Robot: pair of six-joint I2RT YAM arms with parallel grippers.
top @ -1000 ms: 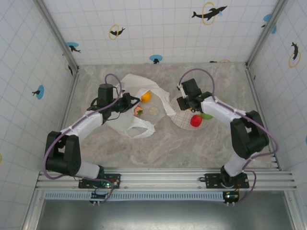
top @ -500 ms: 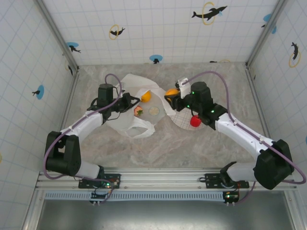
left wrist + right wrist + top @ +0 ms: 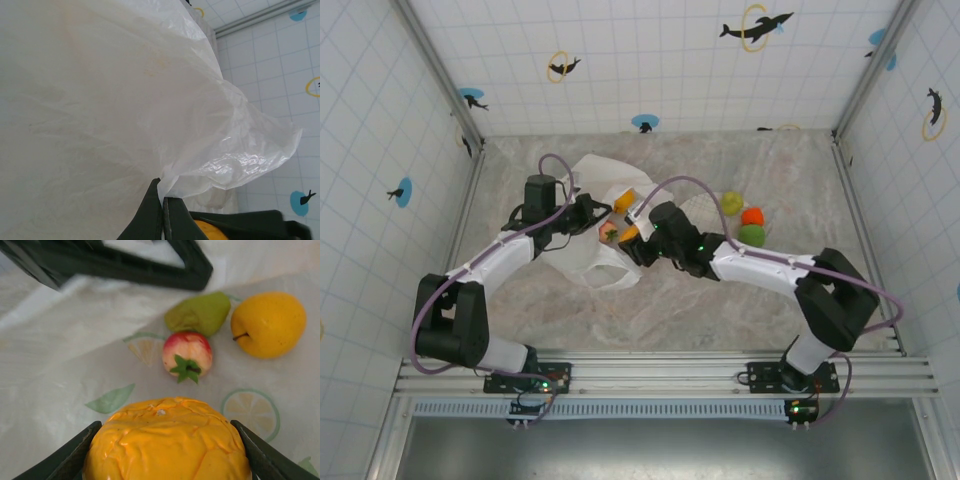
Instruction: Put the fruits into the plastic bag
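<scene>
One plastic bag [image 3: 588, 262], white and crinkly, lies spread on the table [image 3: 620, 320] left of centre. By my count the task is about half done: three fruits are inside, one is in the grip, and four are out on the table.

Left gripper [image 3: 585, 213]: fingers pinched shut on a fold of the bag's rim. In the left wrist view the film [image 3: 100, 100] bunches between the tips of the left gripper [image 3: 163, 197]. I judge it is holding the mouth up and open.

Right gripper [image 3: 633, 238]: reached across over the bag, jaws apart and clamped on an orange fruit [image 3: 631, 234]. In the right wrist view the right gripper [image 3: 167, 455] has one finger on each flank of the orange fruit [image 3: 167, 435], which fills the gap between them. It appears to hang over the bag's printed inner sheet [image 3: 60, 365], but I cannot tell whether it is clear of it.

Already in the bag, beyond the held fruit and close together:
- yellow fruit [image 3: 268, 325]
- green pear-shaped fruit [image 3: 197, 314]
- red fruit [image 3: 187, 356]

To be fetched, clustered on the table right of the bag and well apart from both grippers:
- green fruit [image 3: 752, 236]
- yellow-green fruit [image 3: 731, 203]
- orange-red fruit [image 3: 752, 216]
- red fruit, hidden under the right arm

Left to do: release the orange fruit, then fetch those four.
</scene>
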